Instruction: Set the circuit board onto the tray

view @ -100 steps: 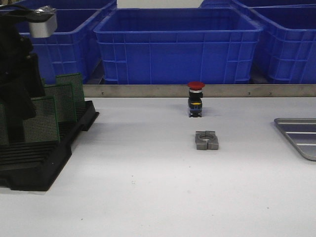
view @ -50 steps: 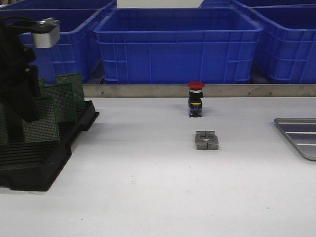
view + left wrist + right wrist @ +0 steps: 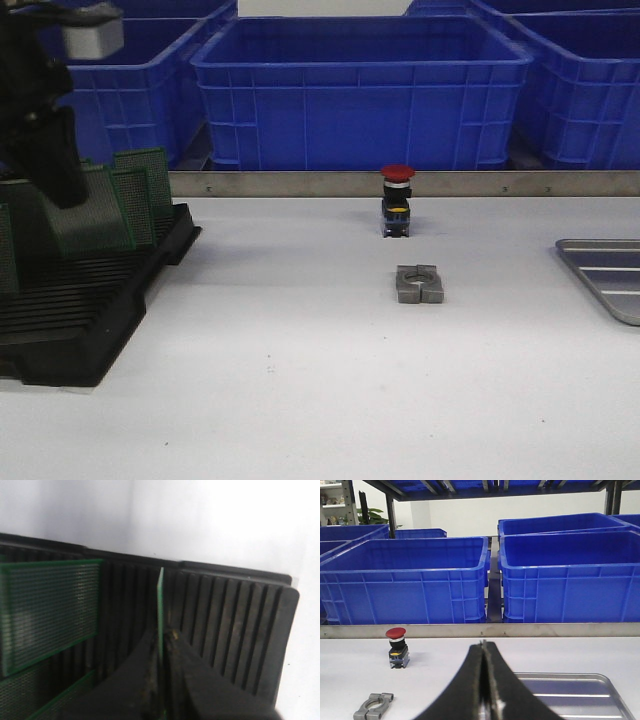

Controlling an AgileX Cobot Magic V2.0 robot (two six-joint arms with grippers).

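Observation:
A green perforated circuit board (image 3: 98,212) hangs just above the black slotted rack (image 3: 90,300) at the far left, with my left gripper (image 3: 66,192) shut on its top edge. In the left wrist view the board (image 3: 161,600) appears edge-on, pinched between the dark fingers (image 3: 182,670), with the left gripper (image 3: 161,641) over the rack's slots (image 3: 225,625). The silver-grey ribbed tray (image 3: 605,275) lies at the table's right edge. My right gripper (image 3: 483,647) is shut on nothing, hovering near the tray (image 3: 570,695), and it is out of the front view.
Other green boards (image 3: 150,185) (image 3: 50,610) stand in the rack. A red-capped push button (image 3: 396,200) and a grey metal clamp (image 3: 418,284) sit mid-table. Blue bins (image 3: 360,90) line the back behind a metal rail (image 3: 400,183).
My left gripper has risen, lifting the front circuit board up out of its rack slot. The right gripper has not visibly moved.

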